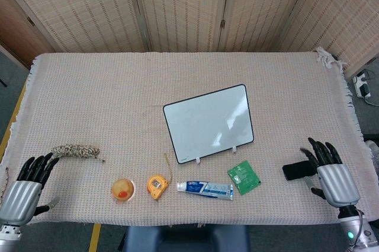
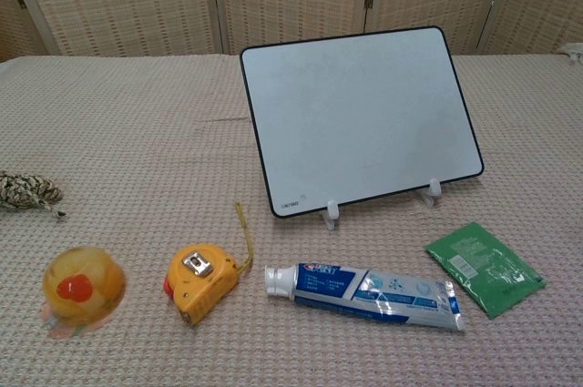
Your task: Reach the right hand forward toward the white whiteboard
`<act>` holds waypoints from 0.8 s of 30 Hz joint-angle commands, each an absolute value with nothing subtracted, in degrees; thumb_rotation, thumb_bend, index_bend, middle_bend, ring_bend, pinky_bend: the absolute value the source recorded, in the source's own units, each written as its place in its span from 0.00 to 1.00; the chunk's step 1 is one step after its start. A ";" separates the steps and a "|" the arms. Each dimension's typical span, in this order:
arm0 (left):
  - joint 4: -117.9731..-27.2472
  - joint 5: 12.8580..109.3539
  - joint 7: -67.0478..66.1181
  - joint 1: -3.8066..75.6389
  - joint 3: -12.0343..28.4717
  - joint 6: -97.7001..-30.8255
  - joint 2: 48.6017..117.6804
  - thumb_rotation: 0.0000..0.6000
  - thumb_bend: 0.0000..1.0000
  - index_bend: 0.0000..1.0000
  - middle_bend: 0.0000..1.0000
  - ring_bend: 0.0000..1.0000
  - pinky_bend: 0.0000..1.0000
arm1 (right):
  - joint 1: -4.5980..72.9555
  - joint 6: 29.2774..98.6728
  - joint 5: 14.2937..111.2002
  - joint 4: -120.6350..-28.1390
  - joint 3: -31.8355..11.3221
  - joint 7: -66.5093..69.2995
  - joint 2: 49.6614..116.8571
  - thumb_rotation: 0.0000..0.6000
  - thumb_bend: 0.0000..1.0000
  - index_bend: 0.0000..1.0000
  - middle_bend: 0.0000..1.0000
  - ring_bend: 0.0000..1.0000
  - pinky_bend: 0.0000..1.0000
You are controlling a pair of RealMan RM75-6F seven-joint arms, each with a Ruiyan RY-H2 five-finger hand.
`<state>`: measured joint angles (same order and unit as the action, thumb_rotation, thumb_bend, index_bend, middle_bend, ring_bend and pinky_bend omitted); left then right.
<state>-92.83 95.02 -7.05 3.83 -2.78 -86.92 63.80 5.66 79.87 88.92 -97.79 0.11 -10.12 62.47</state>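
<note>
The white whiteboard with a black rim stands tilted on two small white feet near the middle of the table; the chest view shows its face blank. My right hand hovers over the table's front right corner, fingers spread and pointing away, holding nothing, well to the right of the board. My left hand hovers open over the front left corner. Neither hand shows in the chest view.
A black object lies just left of my right hand. In front of the board lie a green packet, a toothpaste tube, a yellow tape measure and an orange ball. A rope bundle lies at left.
</note>
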 commanded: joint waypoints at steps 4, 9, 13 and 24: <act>-92.78 95.14 -7.08 3.91 -2.86 -86.70 63.82 1.00 0.21 0.01 0.06 0.04 0.00 | 6.03 78.62 87.99 -98.30 0.33 -11.33 61.91 1.00 0.33 0.00 0.00 0.00 0.00; -92.84 94.96 -7.21 3.92 -2.78 -86.63 63.85 1.00 0.21 0.01 0.06 0.04 0.00 | 7.27 75.24 86.34 -97.83 0.56 -13.37 61.64 1.00 0.33 0.00 0.00 0.00 0.00; -92.83 94.94 -7.22 3.94 -2.75 -86.62 63.88 1.00 0.21 0.01 0.06 0.04 0.00 | 10.11 68.72 82.01 -97.57 -0.02 -16.13 61.45 1.00 0.32 0.02 0.00 0.00 0.00; -92.92 95.03 -6.22 3.86 -2.73 -86.97 63.52 1.00 0.21 0.01 0.06 0.04 0.00 | 17.05 56.84 71.60 -95.47 -0.87 -27.30 64.67 1.00 0.33 0.28 0.00 0.00 0.00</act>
